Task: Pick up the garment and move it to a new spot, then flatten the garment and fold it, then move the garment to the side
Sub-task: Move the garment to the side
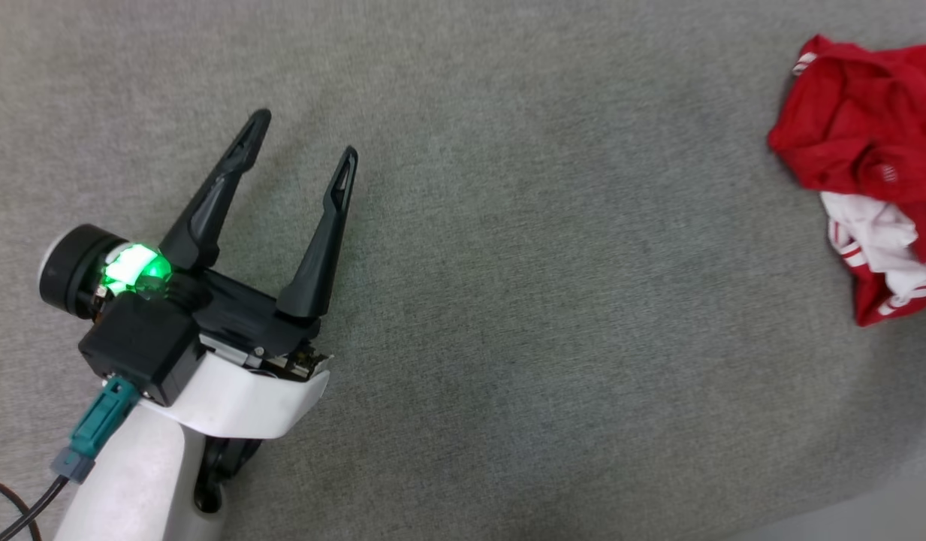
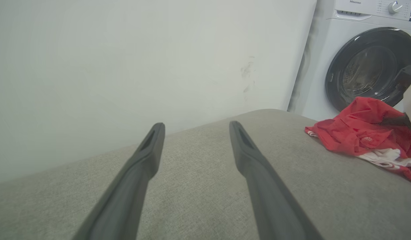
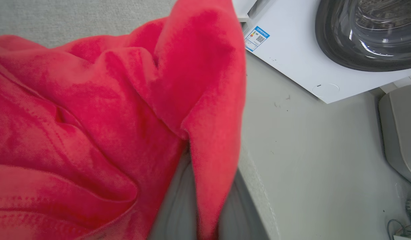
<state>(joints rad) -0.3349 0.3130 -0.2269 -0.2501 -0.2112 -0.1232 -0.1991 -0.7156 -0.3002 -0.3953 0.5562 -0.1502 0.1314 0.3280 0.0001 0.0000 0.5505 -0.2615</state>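
The garment (image 1: 853, 135) lies crumpled in a heap on the grey cloth-covered table (image 1: 508, 300), close to the table's right edge and near the corner that faces the washing machine (image 2: 368, 66). It is mostly red, with white cloth and red-and-white striped trim showing on the side of the heap nearer the robot. In the left wrist view the garment (image 2: 362, 133) rises to a low peak in front of the machine's round dark door, and most of it rests on the table.

In the right wrist view the garment (image 3: 92, 116) is very close, in deep red folds. One fold runs down between the two fingers (image 3: 175, 206) of the right hand (image 3: 205, 200). That hand is closed tight, with this fold of red cloth pinched between its fingers. Their tips are hidden by the cloth. Just beside the fold the table's edge drops to a pale floor (image 3: 308, 150), where the white washing machine (image 3: 292, 60) stands.

The left hand (image 1: 305, 135) is well away from the garment, over the left part of the table. Its two dark fingers are spread wide with nothing between them. A green light glows at its wrist. Seen along its own fingers, the left hand (image 2: 196, 126) points across bare grey cloth toward the table's far edge and a plain pale wall (image 2: 125, 66).
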